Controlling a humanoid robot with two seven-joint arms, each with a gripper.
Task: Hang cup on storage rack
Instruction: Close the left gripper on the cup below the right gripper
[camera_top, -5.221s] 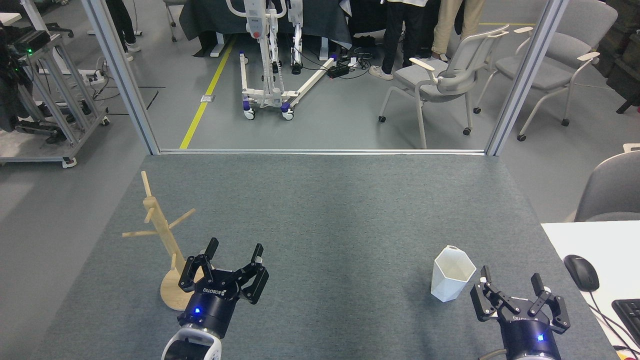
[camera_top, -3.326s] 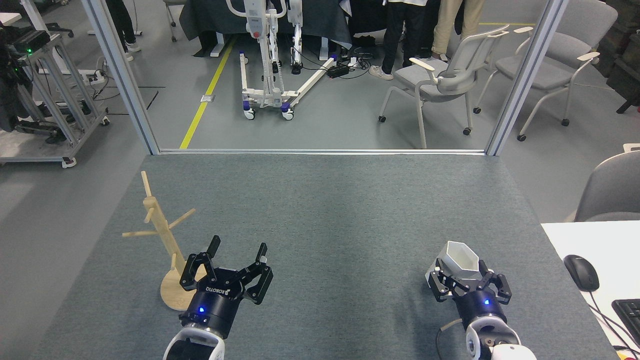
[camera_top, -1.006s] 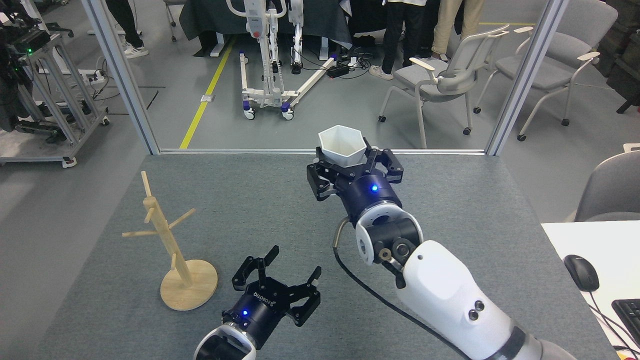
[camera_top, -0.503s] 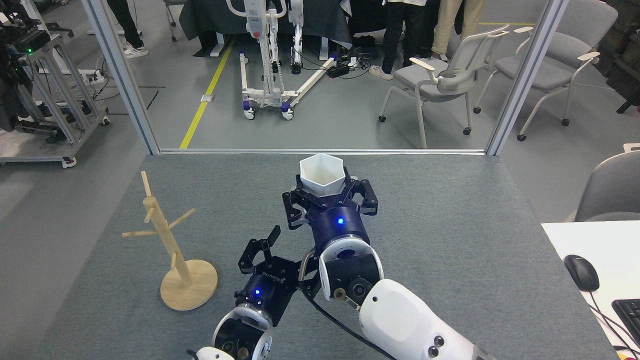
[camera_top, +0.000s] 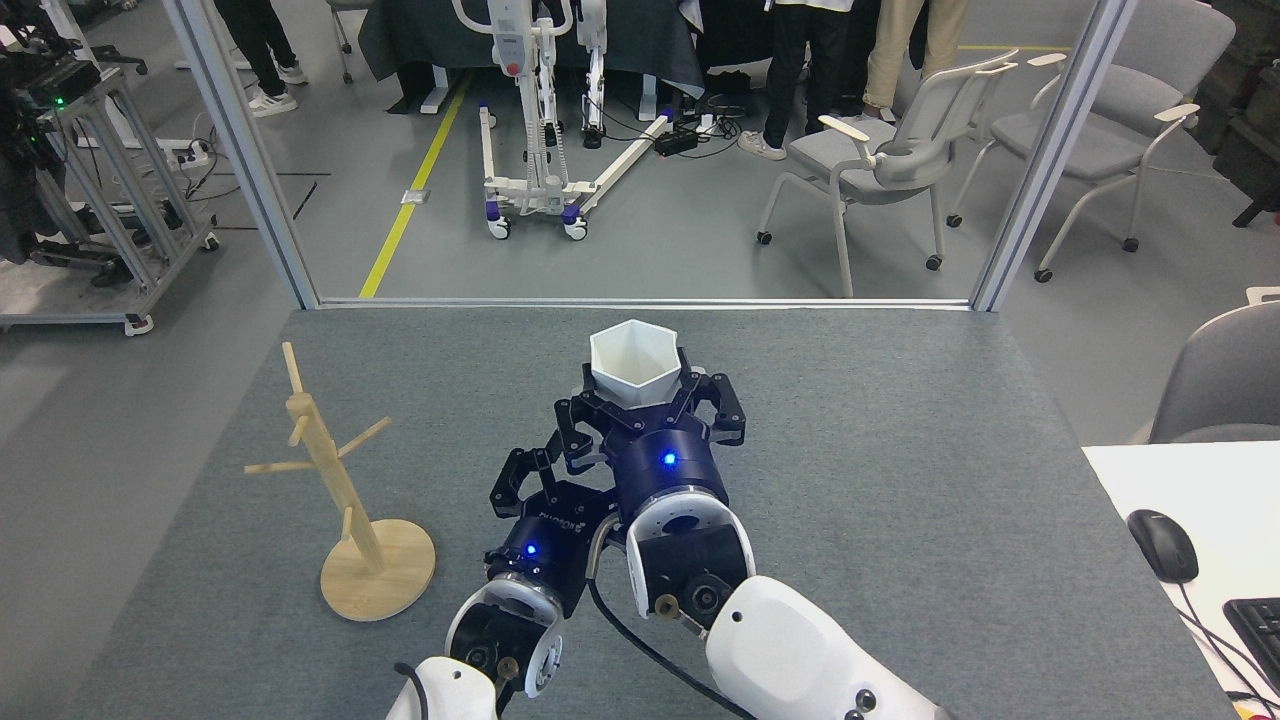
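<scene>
The white faceted cup (camera_top: 634, 363) is held upright above the middle of the table, its hexagonal rim facing up; my right gripper (camera_top: 646, 408) is shut on its lower body. Its handle does not show. My left gripper (camera_top: 545, 470) sits just left of and below the right one, partly hidden behind it, with its fingers spread open and nothing between them. The wooden storage rack (camera_top: 330, 470) stands on its round base at the table's left side, well apart from both grippers, with bare pegs.
The grey felt table (camera_top: 900, 420) ends at a metal frame rail (camera_top: 640, 302) at the back. A white desk with a mouse (camera_top: 1162, 544) and keyboard stands at the right. Chairs, a wheeled lift and standing people are on the floor beyond.
My right gripper has carried the cup up, left and away from me. My left gripper has moved up and right, closing in beside the right gripper.
</scene>
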